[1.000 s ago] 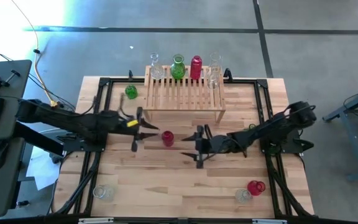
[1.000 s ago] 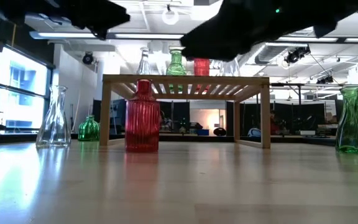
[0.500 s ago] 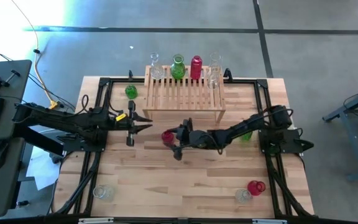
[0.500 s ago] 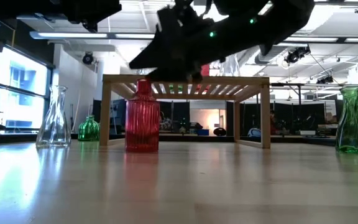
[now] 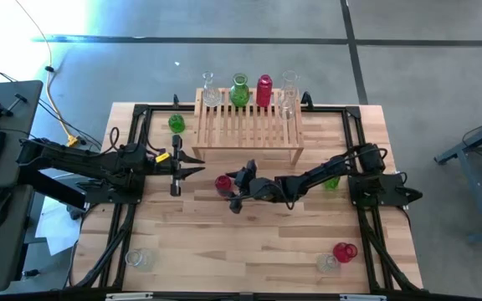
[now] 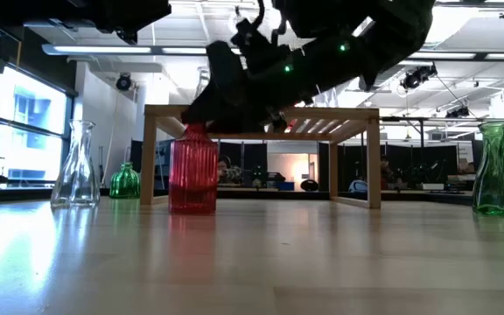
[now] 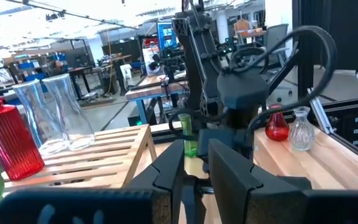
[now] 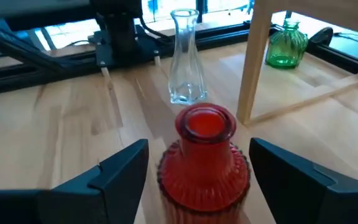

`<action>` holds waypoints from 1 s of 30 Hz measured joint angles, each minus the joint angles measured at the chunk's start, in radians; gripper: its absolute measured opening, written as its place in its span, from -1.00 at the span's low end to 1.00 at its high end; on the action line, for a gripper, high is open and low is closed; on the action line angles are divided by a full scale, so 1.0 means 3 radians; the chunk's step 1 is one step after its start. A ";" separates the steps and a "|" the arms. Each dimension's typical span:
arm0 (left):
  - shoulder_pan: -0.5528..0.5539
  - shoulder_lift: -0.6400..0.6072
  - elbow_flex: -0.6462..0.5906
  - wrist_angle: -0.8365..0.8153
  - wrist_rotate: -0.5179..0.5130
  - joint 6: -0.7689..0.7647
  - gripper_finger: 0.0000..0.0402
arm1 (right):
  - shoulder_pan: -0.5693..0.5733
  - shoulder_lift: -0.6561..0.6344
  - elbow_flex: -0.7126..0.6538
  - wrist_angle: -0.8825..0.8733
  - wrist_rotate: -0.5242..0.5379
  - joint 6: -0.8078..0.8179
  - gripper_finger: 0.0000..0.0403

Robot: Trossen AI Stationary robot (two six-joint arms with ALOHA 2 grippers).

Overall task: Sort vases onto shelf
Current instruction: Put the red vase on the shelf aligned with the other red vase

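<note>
A red ribbed vase (image 5: 223, 183) (image 8: 204, 168) stands upright on the table in front of the shelf (image 5: 248, 125). My right gripper (image 5: 229, 187) (image 8: 199, 146) is open and reaches in from the table's right, one finger on either side of the vase's shoulder. My left gripper (image 5: 201, 170) (image 7: 196, 146) hovers left of the vase and points at it. Only a narrow gap shows between its fingers, with nothing in it. Several vases stand along the shelf's far edge: clear (image 5: 209, 92), green (image 5: 239, 90), red (image 5: 264, 90) and clear (image 5: 289, 96). My right gripper has its fingers (image 8: 120, 177) close beside the red vase's shoulder (image 8: 241, 168). They come in nearly level from the table's right. I cannot tell whether either finger touches the glass. The vase stands upright with its base on the table.
A green vase (image 5: 176, 123) stands left of the shelf and another (image 5: 331, 181) beside my right arm. Near the front edge stand a clear vase (image 5: 139, 259), a red one (image 5: 344, 251) and a clear one (image 5: 328, 264). Bare table lies mid-front.
My right gripper has gone toward the table's left and down to the red vase, rolling as it went, and now has a finger on each side of it. The red vase has slid slightly toward the left. My left gripper has drawn back a little toward the left edge.
</note>
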 joint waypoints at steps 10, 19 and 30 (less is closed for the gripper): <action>0.0000 0.0001 0.0000 0.0059 0.0003 0.0081 -0.69 | 0.0001 -0.0018 0.0008 0.0160 0.0044 -0.0082 0.35; 0.0000 0.0002 0.0000 0.0067 0.0005 0.0083 -0.69 | -0.0099 0.0165 0.0008 0.0345 -0.0199 -0.0079 0.27; 0.0000 0.0003 0.0000 0.0087 0.0008 0.0119 -0.69 | -0.0090 0.0211 0.0008 0.0477 -0.0068 -0.0165 -0.52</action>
